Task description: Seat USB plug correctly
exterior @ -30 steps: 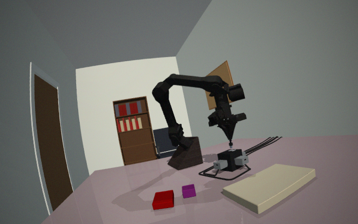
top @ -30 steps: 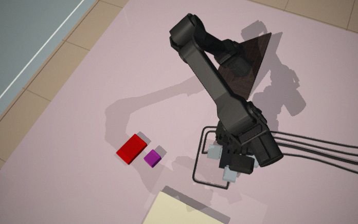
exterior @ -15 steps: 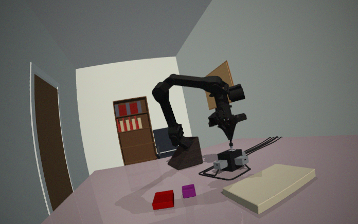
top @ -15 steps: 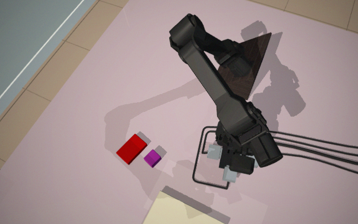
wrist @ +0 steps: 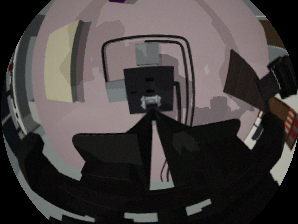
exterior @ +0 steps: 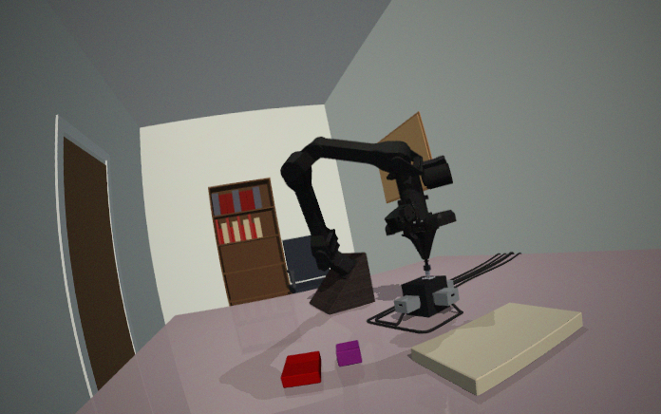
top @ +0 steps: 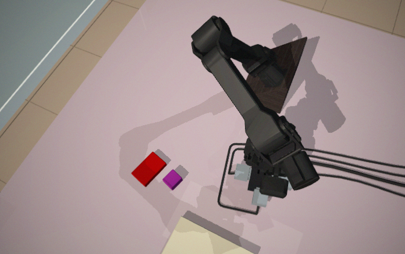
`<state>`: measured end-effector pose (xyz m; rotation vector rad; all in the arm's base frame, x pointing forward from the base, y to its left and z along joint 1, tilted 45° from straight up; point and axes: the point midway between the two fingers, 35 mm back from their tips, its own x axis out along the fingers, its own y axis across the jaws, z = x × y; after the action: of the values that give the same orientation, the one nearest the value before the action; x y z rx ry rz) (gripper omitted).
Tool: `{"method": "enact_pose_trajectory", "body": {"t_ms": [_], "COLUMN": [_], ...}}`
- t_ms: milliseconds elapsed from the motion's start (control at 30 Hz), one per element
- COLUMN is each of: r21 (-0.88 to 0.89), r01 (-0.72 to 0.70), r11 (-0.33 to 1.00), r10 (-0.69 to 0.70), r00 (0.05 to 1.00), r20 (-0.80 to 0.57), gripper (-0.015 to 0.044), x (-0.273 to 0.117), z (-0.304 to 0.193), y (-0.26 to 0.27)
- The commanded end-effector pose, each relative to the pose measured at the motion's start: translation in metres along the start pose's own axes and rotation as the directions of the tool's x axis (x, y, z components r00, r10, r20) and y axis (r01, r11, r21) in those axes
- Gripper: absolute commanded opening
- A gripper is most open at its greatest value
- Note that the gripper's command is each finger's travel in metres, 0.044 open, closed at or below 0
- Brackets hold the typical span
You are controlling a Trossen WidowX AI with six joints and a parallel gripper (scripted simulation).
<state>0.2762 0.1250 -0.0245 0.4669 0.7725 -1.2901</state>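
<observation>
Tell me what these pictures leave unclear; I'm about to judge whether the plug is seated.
- USB plug: too small in the exterior view to tell which way round it is.
- Its depth in the socket: too small to judge in the exterior view.
- Top of the power cube: covered by the arm in the top view.
- Cream slab: cut off by the top view's lower edge.

From here I see the pink counter [top: 98, 98] [exterior: 195, 350] [wrist: 100, 117] carrying the black power cube [exterior: 424, 295] [wrist: 135, 80]. Near the cube lies a cream slab [top: 206, 236] [exterior: 497, 346] [wrist: 61, 65]; farther from it, a purple block [top: 172, 179] [exterior: 349, 353] and red block [top: 148, 169] [exterior: 301, 369].
</observation>
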Motion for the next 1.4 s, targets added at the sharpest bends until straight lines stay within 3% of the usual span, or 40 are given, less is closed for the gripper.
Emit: {"method": "enact_pose_trajectory", "body": {"t_ms": [0, 1367], "r21": [-0.003, -0.003], "r01": [0.003, 0.003], "r11": [1.000, 1.000], "r10": [-0.003, -0.003], "r00": [1.000, 1.000], "r20": [-0.006, -0.006], "gripper": [0.0000, 0.0000], "x": [0.0008, 0.0057], "z": [-0.0011, -0.0009], "y": [-0.0004, -0.0004]}}
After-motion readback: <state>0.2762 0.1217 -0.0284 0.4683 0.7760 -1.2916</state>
